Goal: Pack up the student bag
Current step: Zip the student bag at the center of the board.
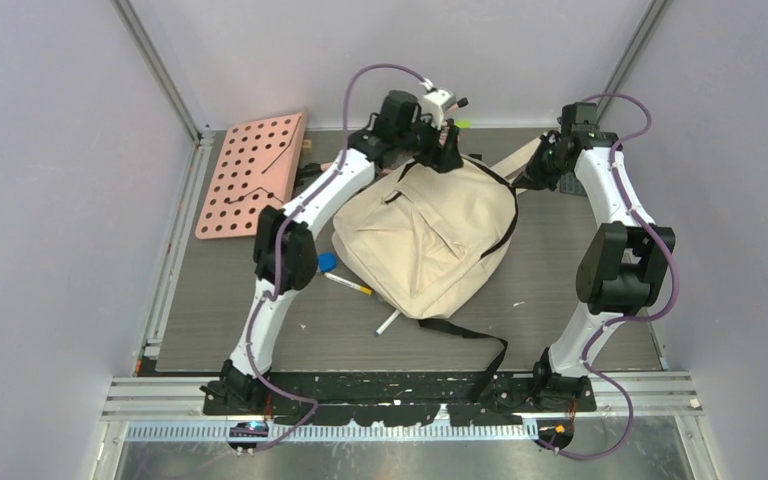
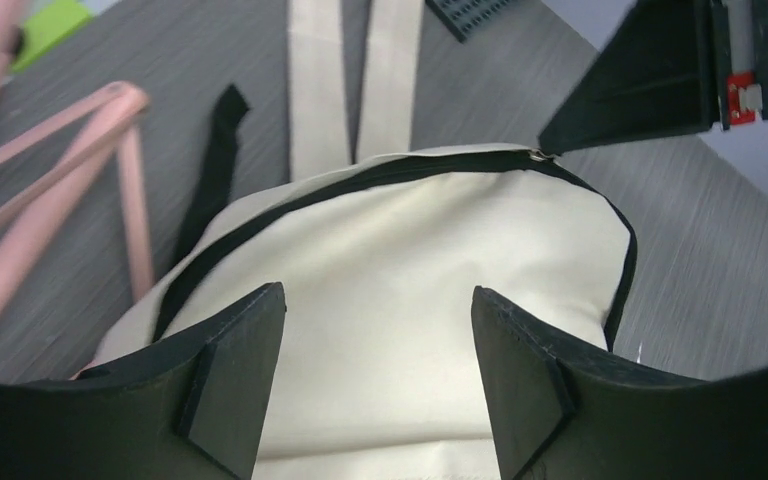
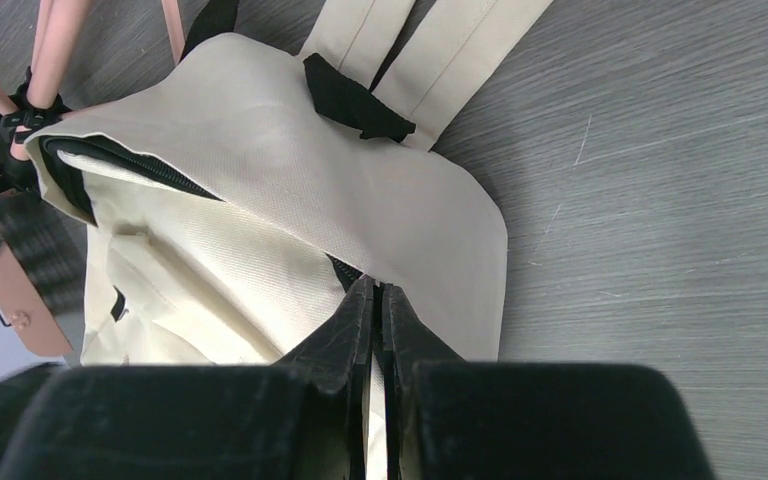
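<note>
The student bag lies flat mid-table, cream with black zipper lines and straps. My left gripper hovers over its far top edge. In the left wrist view that gripper stands open, with only bag cloth below and nothing between the fingers. My right gripper is at the bag's far right corner. Seen from the right wrist, this gripper is shut on the zipper pull of the bag. The zipper gapes at the left end. The right gripper's tip also shows in the left wrist view.
A pink pegboard lies at the far left, and pink rods run beside the bag. Two pens and a blue cap lie at the bag's near left. A black strap trails toward the near edge.
</note>
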Tool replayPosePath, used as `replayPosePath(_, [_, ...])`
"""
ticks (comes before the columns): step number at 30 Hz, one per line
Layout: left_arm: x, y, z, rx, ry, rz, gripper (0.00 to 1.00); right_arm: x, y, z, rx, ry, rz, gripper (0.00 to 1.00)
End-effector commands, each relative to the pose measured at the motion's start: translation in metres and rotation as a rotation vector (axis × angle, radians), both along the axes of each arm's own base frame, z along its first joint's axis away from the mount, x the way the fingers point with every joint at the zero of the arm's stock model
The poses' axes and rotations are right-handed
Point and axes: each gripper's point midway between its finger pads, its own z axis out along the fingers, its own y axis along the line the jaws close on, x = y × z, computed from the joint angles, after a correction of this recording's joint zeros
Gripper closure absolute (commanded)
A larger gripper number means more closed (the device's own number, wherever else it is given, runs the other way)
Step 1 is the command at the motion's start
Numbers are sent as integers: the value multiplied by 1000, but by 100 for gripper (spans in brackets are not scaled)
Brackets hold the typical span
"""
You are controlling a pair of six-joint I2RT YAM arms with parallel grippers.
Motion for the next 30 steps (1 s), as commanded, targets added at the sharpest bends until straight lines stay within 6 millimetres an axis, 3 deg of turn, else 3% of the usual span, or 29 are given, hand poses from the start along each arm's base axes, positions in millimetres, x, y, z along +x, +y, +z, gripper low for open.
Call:
replayPosePath(1, [17, -21, 6, -8, -177, -39, 28, 4, 3, 46, 14, -129, 21, 99])
replayPosePath(6, [31, -31, -9, 79, -294, -16, 24, 4, 8, 44, 42, -123, 38, 99])
replayPosePath(12, [41, -28, -1, 110, -408, 30, 20, 6, 11, 47, 60, -130, 49, 99])
replayPosePath(17, [47, -30, 9, 155, -527, 15, 11, 8, 12, 45, 68, -123, 46, 99])
replayPosePath(23, [55, -39, -2, 190, -567, -37, 6, 12, 13, 46, 76, -121, 50, 99])
replayPosePath(30, [49, -52, -15, 150, -537, -108, 13, 14, 13, 44, 78, -113, 51, 99])
